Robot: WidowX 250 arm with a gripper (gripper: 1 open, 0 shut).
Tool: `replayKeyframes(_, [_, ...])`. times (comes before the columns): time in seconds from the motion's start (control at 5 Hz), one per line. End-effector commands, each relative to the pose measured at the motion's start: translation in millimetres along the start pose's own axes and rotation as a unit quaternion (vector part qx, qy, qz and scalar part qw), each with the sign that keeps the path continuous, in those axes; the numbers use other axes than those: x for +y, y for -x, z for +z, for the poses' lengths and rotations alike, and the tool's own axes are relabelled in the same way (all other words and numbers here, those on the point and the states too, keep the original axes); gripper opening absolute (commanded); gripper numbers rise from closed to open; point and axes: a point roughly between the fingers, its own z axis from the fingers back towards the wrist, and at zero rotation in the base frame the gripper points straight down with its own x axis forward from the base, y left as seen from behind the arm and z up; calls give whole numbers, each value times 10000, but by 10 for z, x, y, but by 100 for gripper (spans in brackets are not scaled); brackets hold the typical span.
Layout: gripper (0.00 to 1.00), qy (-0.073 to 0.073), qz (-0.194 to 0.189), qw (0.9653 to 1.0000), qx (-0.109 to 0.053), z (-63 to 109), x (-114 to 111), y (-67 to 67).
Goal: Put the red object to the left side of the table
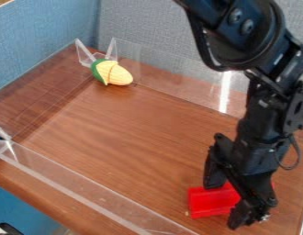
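The red object (pixel 206 203) is a bright red block lying near the front right corner of the dark wood table (pixel 129 124). My gripper (pixel 230 204) points straight down over the block's right end, open. One black finger stands behind the block and the other in front of it. The fingers hide the right part of the block, and only its left end shows. Whether the fingers touch the block cannot be told.
A yellow-and-green corn-like toy (pixel 112 72) lies at the far left corner. Low clear acrylic walls (pixel 179 66) border the tabletop, and the front wall (pixel 81 188) runs close to the red block. The black arm rises on the right.
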Motion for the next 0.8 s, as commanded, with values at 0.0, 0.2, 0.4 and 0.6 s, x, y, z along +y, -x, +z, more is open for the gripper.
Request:
replayKeyframes(0.0, [100,-36,-68,9999,-105,5,62,-19])
replayKeyframes(0.2, [100,-28,-88,9999,-101,-44,99,-23])
replayKeyframes(0.4, [100,-11,-110,9999,-97,-107,123,-32])
replayKeyframes(0.6, [0,2,-110,9999,-96,-144,143,-42])
